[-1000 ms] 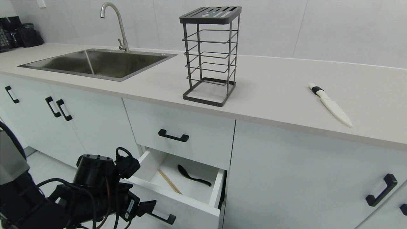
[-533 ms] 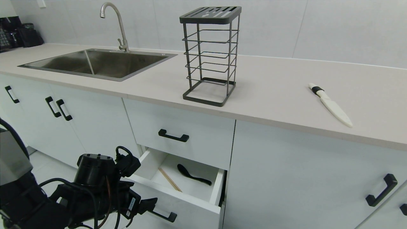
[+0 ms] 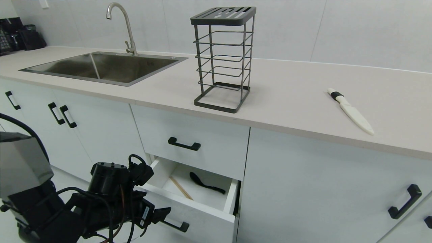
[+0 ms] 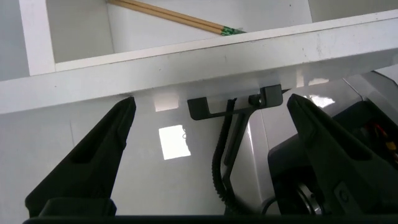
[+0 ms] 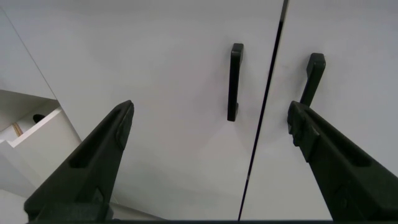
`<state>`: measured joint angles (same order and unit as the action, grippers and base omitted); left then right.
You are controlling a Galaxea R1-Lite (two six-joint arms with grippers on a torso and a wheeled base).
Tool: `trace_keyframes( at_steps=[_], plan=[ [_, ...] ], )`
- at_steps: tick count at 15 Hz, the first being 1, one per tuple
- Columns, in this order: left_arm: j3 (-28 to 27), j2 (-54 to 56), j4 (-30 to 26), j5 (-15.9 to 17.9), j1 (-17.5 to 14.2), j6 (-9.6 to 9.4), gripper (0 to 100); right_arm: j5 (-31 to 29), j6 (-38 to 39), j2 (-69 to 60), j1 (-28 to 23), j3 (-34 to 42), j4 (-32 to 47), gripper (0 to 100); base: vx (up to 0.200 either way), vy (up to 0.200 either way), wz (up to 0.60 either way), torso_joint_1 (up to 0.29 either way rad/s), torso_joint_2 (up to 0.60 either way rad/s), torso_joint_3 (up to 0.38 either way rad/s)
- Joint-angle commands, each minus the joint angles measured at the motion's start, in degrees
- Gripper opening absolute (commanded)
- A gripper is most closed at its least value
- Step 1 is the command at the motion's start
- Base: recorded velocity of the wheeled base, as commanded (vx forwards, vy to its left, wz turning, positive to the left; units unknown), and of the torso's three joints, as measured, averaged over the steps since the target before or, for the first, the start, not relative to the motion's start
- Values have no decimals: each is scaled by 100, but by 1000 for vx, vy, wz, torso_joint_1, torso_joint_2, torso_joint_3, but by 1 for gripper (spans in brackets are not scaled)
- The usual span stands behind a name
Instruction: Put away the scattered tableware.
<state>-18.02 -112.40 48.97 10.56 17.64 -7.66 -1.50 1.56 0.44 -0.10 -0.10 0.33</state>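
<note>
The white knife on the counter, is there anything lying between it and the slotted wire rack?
Nothing visible does. Only bare countertop lies between the knife and the rack, which stands upright on the side toward the sink. The slots in the rack's top look unoccupied.

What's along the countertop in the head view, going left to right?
sink → wire rack → knife
</note>
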Motion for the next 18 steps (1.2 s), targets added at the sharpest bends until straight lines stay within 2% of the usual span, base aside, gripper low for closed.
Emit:
trace_keyframes(
  at_steps=[1,10,13,18],
  plan=[
    [-97,-195,-1,-1,11,10,100,1,2,9,1,1,2,100,0,0,0,0,0,0],
    [-729,-520,-10,-19,3,10,100,1,2,9,1,1,11,100,0,0,0,0,0,0],
    [-1002,-687,-1,-27,3,98,100,1,2,9,1,1,2,100,0,0,0,0,0,0],
    [-1415,-1012,34,-36,38,124,100,1,2,9,1,1,2,100,0,0,0,0,0,0]
  ],
)
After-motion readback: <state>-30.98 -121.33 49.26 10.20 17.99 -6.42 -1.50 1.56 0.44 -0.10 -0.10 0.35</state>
